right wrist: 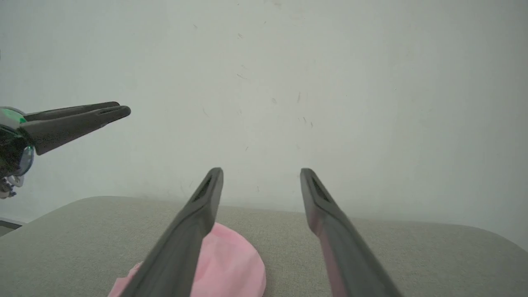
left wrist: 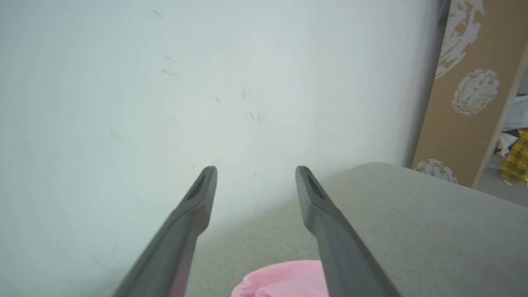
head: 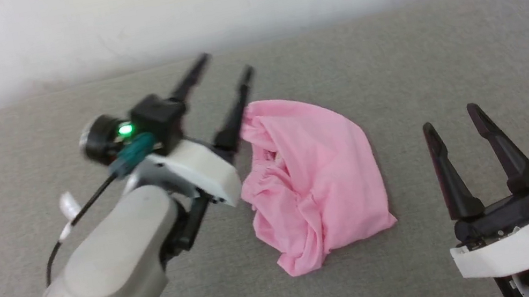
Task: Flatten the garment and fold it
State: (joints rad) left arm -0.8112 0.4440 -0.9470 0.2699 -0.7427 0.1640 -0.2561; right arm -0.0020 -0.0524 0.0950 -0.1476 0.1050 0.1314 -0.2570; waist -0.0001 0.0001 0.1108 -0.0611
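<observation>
Inspecting the work surface: the pink shorts (head: pixel 318 177) lie in a crumpled heap near the middle of the grey cushion (head: pixel 444 57). The gathered waistband is turned toward the robot's left. They are neither flattened nor folded.

The left gripper (head: pixel 225 65) stands at the heap's upper left edge with its jaws apart and nothing between them. Whether its nearer finger touches the cloth cannot be told. The right gripper (head: pixel 449 117) waits well to the right of the heap, jaws apart and empty.

Risks, as judged:
- The thin fabric is doubled over itself, so a pinch may catch several layers and drag the whole heap instead of spreading it.
- A finger could snag in the gathered waistband.
- Pulling from one side alone would likely slide the shorts across the cushion.

Containers: none is involved; the shorts rest directly on the cushion.
</observation>
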